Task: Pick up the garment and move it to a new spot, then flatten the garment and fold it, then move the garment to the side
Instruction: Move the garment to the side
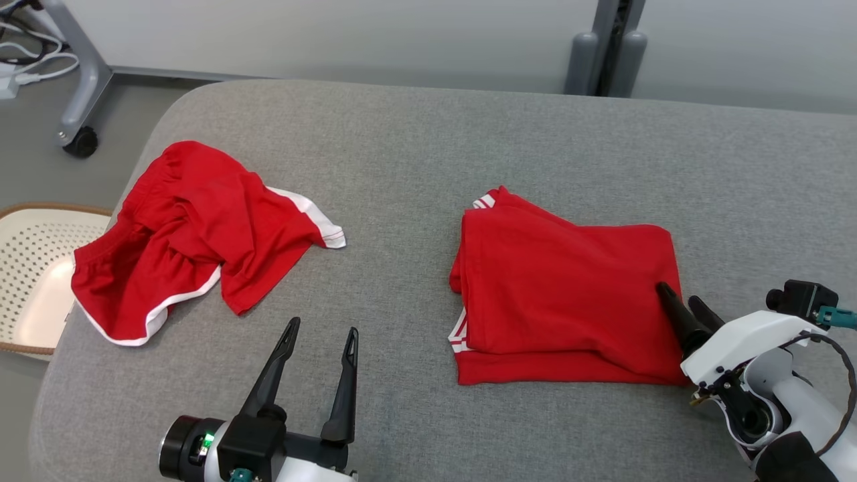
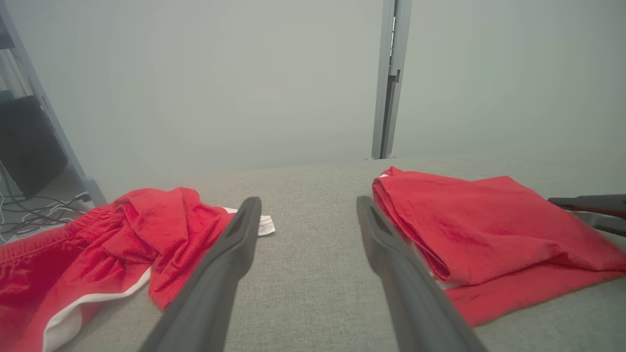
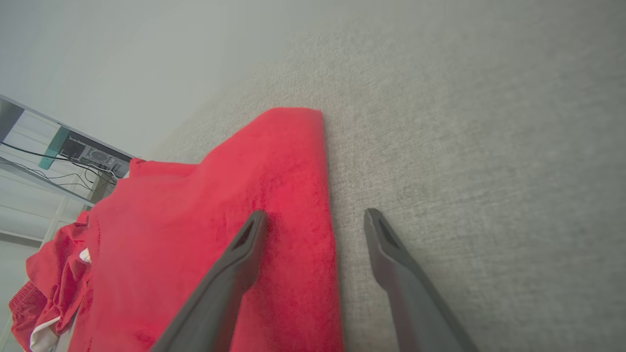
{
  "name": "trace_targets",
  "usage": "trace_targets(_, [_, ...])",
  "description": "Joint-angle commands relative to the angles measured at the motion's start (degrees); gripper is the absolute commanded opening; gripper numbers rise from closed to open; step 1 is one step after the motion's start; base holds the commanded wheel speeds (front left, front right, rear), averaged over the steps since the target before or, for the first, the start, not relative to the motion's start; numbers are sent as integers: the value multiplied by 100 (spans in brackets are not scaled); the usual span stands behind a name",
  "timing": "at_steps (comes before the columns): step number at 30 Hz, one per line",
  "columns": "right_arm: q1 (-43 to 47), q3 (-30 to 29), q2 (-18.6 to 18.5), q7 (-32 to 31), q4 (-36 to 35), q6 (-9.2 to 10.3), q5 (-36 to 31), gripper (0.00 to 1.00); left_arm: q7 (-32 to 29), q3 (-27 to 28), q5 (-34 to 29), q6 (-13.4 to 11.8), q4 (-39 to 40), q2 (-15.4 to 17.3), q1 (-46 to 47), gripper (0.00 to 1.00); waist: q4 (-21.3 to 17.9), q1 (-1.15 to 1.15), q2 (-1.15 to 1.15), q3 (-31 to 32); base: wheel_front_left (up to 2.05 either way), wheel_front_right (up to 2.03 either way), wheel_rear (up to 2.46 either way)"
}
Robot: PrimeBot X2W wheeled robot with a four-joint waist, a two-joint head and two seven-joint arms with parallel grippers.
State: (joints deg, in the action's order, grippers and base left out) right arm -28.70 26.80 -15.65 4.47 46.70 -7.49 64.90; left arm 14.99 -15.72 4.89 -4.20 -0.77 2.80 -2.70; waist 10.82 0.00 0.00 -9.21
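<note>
Two red garments with white trim lie on the grey padded table (image 1: 428, 134). A crumpled one (image 1: 194, 234) sits at the left; it also shows in the left wrist view (image 2: 122, 234). A folded one (image 1: 569, 294) lies flat at centre right (image 2: 489, 220). My left gripper (image 1: 323, 328) hovers open and empty over bare table between the two garments (image 2: 308, 203). My right gripper (image 1: 679, 296) is open at the folded garment's right edge (image 3: 220, 220). Its left finger is over the cloth and its right finger over the table (image 3: 315, 215).
A white perforated basket (image 1: 33, 268) stands on the floor off the table's left edge. A grey frame leg on a caster (image 1: 80, 140) and cables are at the far left. A grey post (image 1: 602, 60) rises behind the table against a pale wall.
</note>
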Motion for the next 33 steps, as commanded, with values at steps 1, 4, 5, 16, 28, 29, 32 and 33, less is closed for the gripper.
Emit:
trace_targets(1, [-59, 97, -52, -64, 39, -1, 32, 100, 20, -6, 7, -38, -17, 20, 118, 100, 95, 0, 0, -89, 0, 0, 0])
trace_targets(4, [-74, 313, -16, -203, 118, -1, 171, 97, 20, -37, 24, -54, -46, 20, 130, 100, 133, 0, 0, -107, 0, 0, 0])
trace_targets(5, [-66, 375, 4, -231, 127, -1, 216, 84, 20, -46, 28, -60, -60, 20, 140, 100, 143, 0, 0, -106, 0, 0, 0])
trace_targets(16, [-101, 787, -184, 36, -43, -1, 615, 0, 20, -54, -11, -76, -85, 18, 108, 100, 102, 0, 0, -9, 0, 0, 0])
trace_targets(28, [-640, 1289, -504, 921, -266, -1, 345, 0, 20, 37, -164, 70, -16, 23, 263, 100, -327, 0, 0, -132, 0, 0, 0])
trace_targets(29, [-673, 1322, -516, 959, -272, -1, 314, 0, 20, 51, -192, 84, -22, 29, 270, 100, -392, 0, 0, -141, 0, 0, 0])
trace_targets(32, [-760, 1385, -524, 1045, -303, -1, 244, 0, 20, 80, -238, 129, -4, 41, 361, 100, -623, 0, 0, -165, 0, 0, 0])
trace_targets(33, [-793, 1394, -526, 1055, -312, -1, 226, 0, 20, 83, -255, 151, 0, 47, 381, 100, -702, 0, 0, -170, 0, 0, 0])
